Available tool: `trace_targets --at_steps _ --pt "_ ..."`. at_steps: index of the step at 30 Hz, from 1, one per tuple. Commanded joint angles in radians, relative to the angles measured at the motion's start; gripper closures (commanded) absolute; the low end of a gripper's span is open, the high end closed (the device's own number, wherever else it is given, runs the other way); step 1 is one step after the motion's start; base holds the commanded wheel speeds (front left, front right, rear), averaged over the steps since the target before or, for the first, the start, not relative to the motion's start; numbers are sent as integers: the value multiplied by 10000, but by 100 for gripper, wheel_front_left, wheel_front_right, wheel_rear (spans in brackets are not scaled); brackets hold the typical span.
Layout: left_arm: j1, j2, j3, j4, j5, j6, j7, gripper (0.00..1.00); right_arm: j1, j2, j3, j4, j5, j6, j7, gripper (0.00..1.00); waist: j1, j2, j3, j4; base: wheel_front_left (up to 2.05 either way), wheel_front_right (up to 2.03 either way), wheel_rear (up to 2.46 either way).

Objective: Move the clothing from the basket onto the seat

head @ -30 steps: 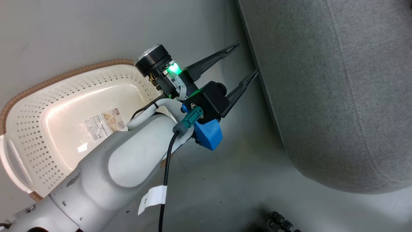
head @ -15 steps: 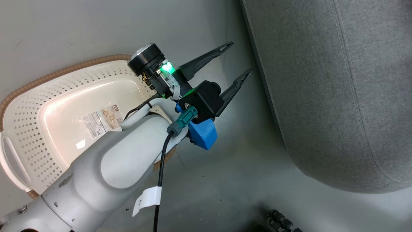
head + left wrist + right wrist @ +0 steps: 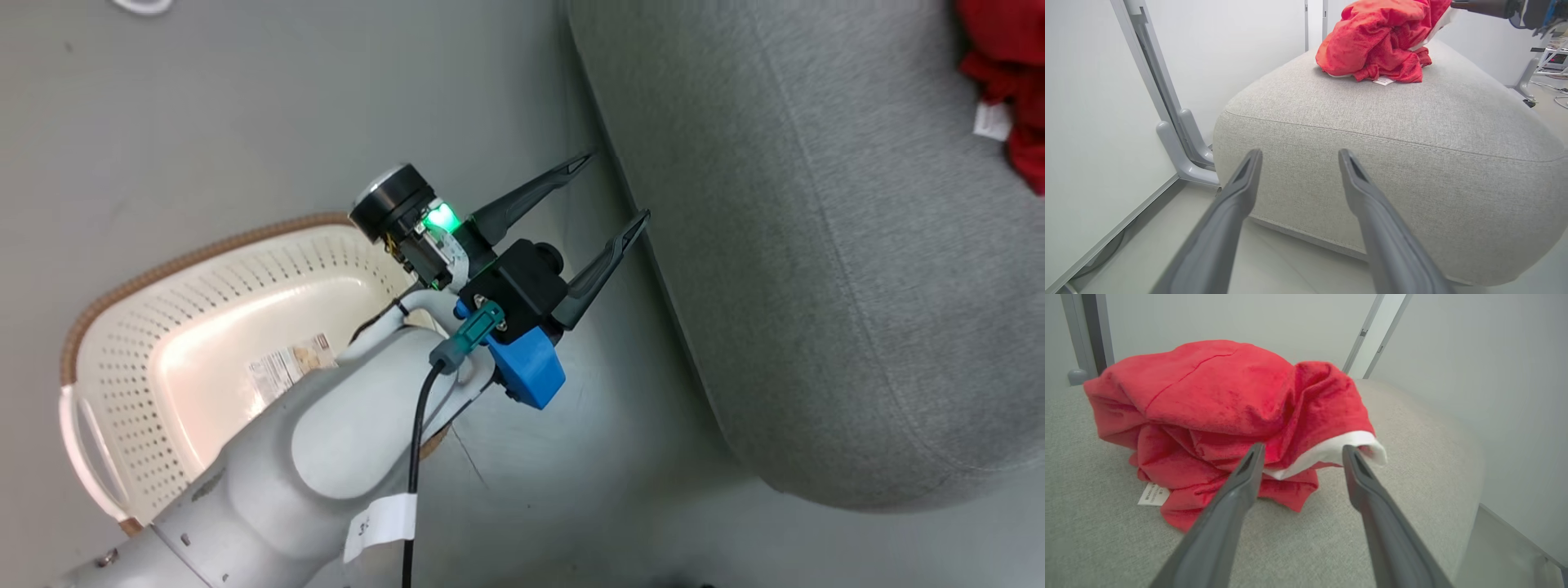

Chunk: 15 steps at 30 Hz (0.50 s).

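both jaws stand released, holding nothing. clothing (image 3: 1229, 412) lies heaped on the seat (image 3: 1372, 122), at 12 o'clock just ahead of the right jaws, the nearer pair; the left jaws face the seat's side, clothing well off at 1 o'clock.

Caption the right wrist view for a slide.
Open right gripper hovers before crumpled, white-trimmed red garments on the light-grey fabric seat.
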Motion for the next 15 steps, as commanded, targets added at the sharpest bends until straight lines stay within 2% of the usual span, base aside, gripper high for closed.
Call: trace_targets --at_steps 1,8,15 --pt "213 -54 76 102 -135 79 -110 0 400 22 9 -148 -42 1 -6 0 0 0 -717 7 0 0 0" --pt "1011 -260 703 585 -650 386 -319 0 1274 166 428 -1370 -315 1 -4 0 0 0 -2108 163 0 0 0" --pt "1904 -267 1997 -5 -627 814 -330 0 1577 552 1487 -2548 -528 1 -4 0 0 0 -3029 634 0 0 0"
